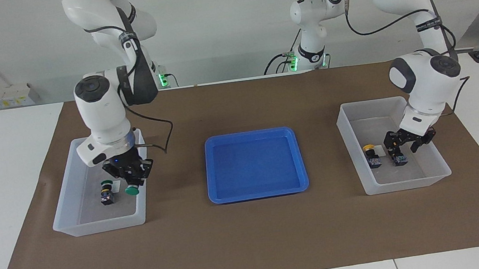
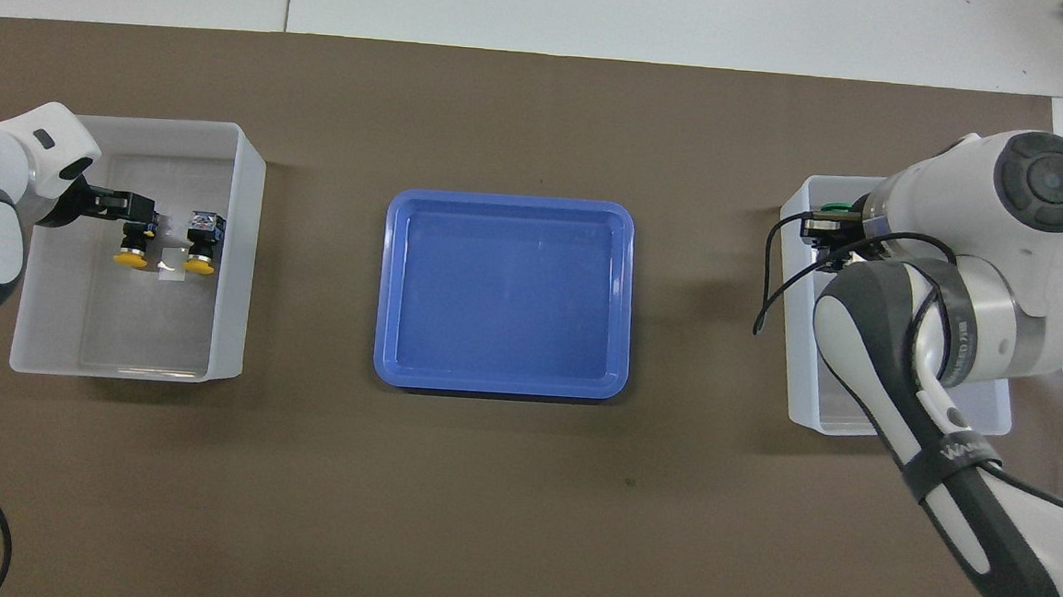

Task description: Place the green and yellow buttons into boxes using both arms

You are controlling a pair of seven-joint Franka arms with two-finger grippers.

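blue tray (image 1: 258,187) at table centre, taken as landmark.

box (image 1: 73,228) toward the right arm's end from the tray: one green button (image 1: 106,191) resting on its floor beside the white sticker. right gripper (image 1: 132,184) hanging over this box, fingertips clamped on a second green button (image 1: 132,190), cap pointing down and away from the robots, not touching the floor. in the overhead view, only the green cap's edge (image 2: 834,207) visible past the wrist.

box (image 1: 410,184) toward the left arm's end from the tray: two yellow buttons lying side by side on its floor, caps (image 2: 131,259) (image 2: 198,265) pointing toward the robots. left gripper (image 1: 404,147) low inside this box, directly over the button farther from the tray (image 1: 400,159); fingers parted, straddling the body loosely, grip released.
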